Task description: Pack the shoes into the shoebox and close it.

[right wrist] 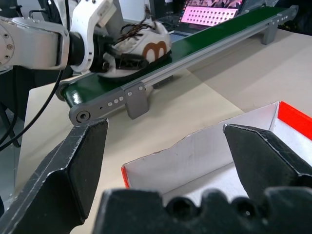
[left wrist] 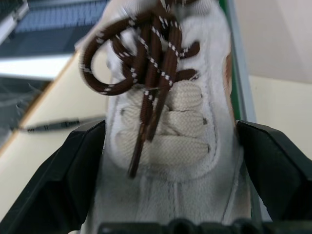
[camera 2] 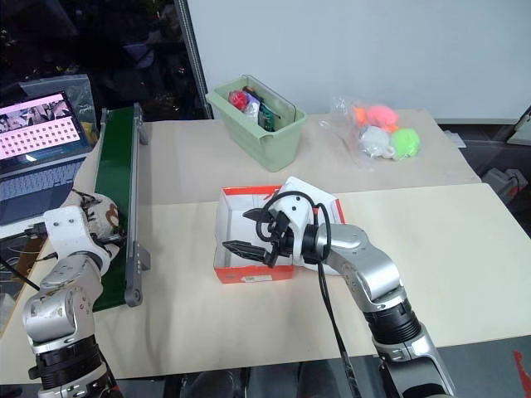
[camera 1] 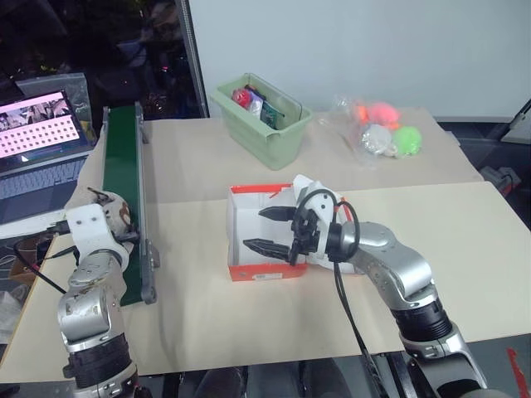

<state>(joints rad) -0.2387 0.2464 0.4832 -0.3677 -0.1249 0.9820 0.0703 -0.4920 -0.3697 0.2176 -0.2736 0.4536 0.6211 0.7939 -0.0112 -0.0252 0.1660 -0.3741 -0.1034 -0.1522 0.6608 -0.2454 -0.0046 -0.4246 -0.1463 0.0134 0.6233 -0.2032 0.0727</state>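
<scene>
Left end effector (left wrist: 165, 161): fingers (left wrist: 58, 180) apart, one on each side of a shoe (left wrist: 168, 117); whether they press on it cannot be told. The shoe is cream with dark brown laces and lies between the fingers, toe pointing toward the wrist, on the near end of the green conveyor belt (camera 1: 124, 182).

Right end effector (camera 1: 270, 230): fingers spread wide, holding nothing, pointing across the open shoebox (camera 1: 249, 249) toward the belt. The shoebox sits directly under and around its fingertips on the tabletop (camera 1: 465, 224); red-orange outside, white inside, lid raised behind the wrist.

Pale green bin (camera 1: 261, 120): beyond the right end effector, well apart, holding small items.

Clear bag of coloured balls (camera 1: 382, 128): beyond it and to its right.

Laptop (camera 1: 37, 133): beyond the left end effector, screen lit.
</scene>
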